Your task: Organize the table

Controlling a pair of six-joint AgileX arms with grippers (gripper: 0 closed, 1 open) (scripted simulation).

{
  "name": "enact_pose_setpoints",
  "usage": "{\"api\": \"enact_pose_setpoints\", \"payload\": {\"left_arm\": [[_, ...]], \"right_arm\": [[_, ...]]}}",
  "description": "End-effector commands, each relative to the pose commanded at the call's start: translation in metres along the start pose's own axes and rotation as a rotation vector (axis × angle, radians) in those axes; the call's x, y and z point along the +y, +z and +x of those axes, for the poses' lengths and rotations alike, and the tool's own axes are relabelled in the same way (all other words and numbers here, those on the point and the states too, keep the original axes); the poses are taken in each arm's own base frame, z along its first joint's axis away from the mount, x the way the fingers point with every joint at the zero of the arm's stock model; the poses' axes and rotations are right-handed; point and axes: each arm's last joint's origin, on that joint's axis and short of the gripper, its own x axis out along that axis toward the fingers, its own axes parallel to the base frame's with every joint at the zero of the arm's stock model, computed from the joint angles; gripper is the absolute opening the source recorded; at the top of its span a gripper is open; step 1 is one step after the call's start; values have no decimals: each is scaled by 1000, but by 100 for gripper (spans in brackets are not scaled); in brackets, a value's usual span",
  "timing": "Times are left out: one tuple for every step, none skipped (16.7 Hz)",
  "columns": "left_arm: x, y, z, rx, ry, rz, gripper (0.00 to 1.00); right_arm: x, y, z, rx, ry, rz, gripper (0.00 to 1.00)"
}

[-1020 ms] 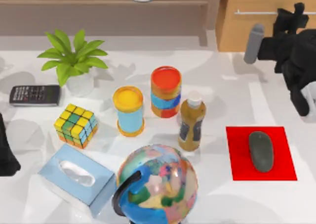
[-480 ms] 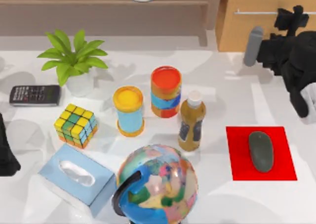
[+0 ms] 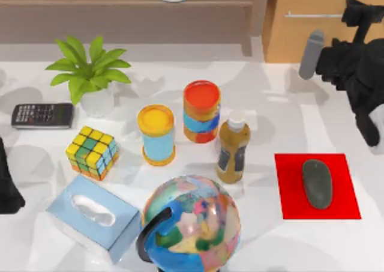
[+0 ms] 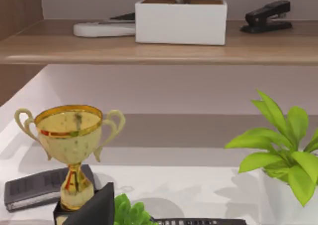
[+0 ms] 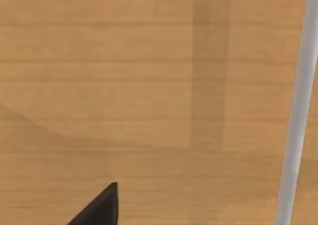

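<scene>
The white table point(image 3: 282, 113) carries many loose items: a potted plant point(image 3: 90, 74), a calculator point(image 3: 42, 115), a colour cube point(image 3: 92, 152), a tissue box point(image 3: 93, 217), a globe point(image 3: 192, 224), a yellow-lidded can point(image 3: 156, 134), a red-lidded can point(image 3: 201, 111) and a brown bottle point(image 3: 233, 149). A dark mouse point(image 3: 317, 183) lies on a red mat point(image 3: 345, 194). My right gripper point(image 3: 361, 11) is raised at the far right, close to the wooden cabinet point(image 3: 300, 35) and its handle point(image 3: 315, 14). The right wrist view faces the cabinet front point(image 5: 124, 86) with the handle point(image 5: 298, 106) alongside. My left arm point(image 3: 7, 185) is parked at the left edge.
A wooden shelf point(image 4: 149, 48) behind the table holds a white box point(image 4: 180, 21) and a stapler point(image 4: 266, 14). A gold trophy point(image 4: 74, 145) stands near the table's far left. Open tabletop lies between the bottle and the mat and in front of the cabinet.
My right arm has moved toward the far side and slightly right, bringing its gripper closer to the cabinet front. The table's objects and the left arm are unchanged.
</scene>
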Motion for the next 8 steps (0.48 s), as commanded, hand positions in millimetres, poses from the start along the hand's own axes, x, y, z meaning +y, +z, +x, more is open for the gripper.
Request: {"api": "enact_pose_setpoints", "payload": {"left_arm": [[0,0,0,0,0,0,100],[0,0,0,0,0,0,100],[0,0,0,0,0,0,100],[0,0,0,0,0,0,100],[0,0,0,0,0,0,100],[0,0,0,0,0,0,100],[0,0,0,0,0,0,100],[0,0,0,0,0,0,100]], "right_arm": [[0,1,-4,-2,-1,1,100],[0,1,-8,-5,-1,1,100],[0,2,-12,-6,0,1,100],[1,2,-16,-7,3,0,100],[3,1,-20,-7,8,-2,100],[5,1,-23,-6,15,-4,100],[8,0,-26,-5,24,-6,100],[11,0,-28,-5,34,-9,100]]}}
